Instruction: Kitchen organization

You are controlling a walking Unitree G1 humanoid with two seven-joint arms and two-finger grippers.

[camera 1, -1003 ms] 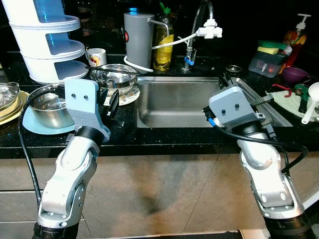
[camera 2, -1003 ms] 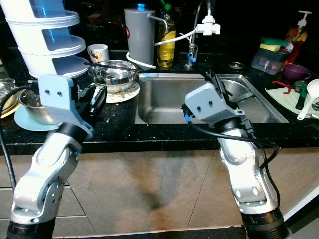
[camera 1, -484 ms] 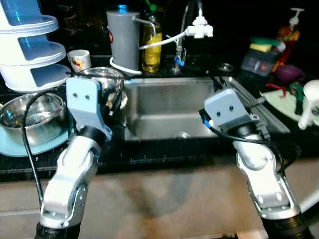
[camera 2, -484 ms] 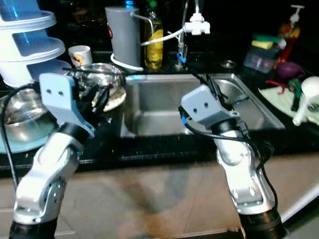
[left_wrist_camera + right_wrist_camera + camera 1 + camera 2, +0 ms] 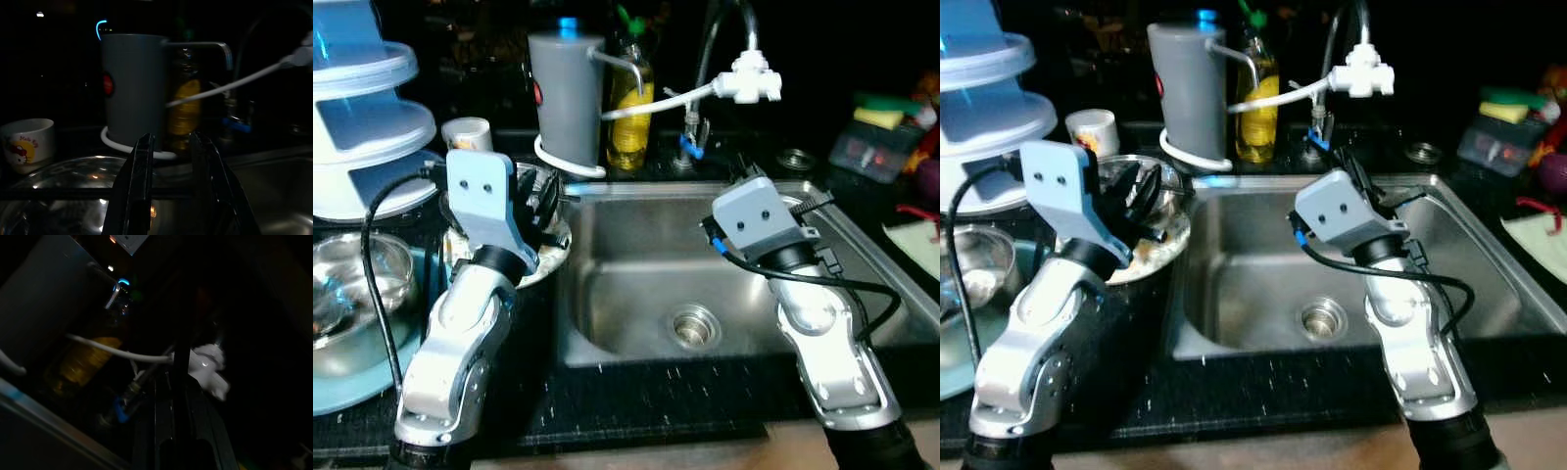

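My left gripper (image 5: pixel 171 138) is open with nothing between its fingers. It hovers over a steel bowl (image 5: pixel 1157 217) that sits on a patterned plate beside the sink (image 5: pixel 626 304). Past its fingers stand a grey canister (image 5: pixel 132 90), a yellow bottle (image 5: pixel 628 113) and a small cartoon mug (image 5: pixel 27 144). My right gripper (image 5: pixel 1349 162) is held over the sink, shut on a thin dark utensil, and points up at the tap with its white fitting (image 5: pixel 208 363).
White stacked containers (image 5: pixel 362 127) rise at the back left. Another steel bowl (image 5: pixel 352 289) rests on a light blue plate near the counter's front left. A sponge box (image 5: pixel 881 147) and a cloth sit right of the sink. A white hose (image 5: pixel 656 101) runs from canister to tap.
The camera has come closer and tilted down onto the counter. Both arms have reached in from the counter's front edge, the left over the bowl and the right over the sink.
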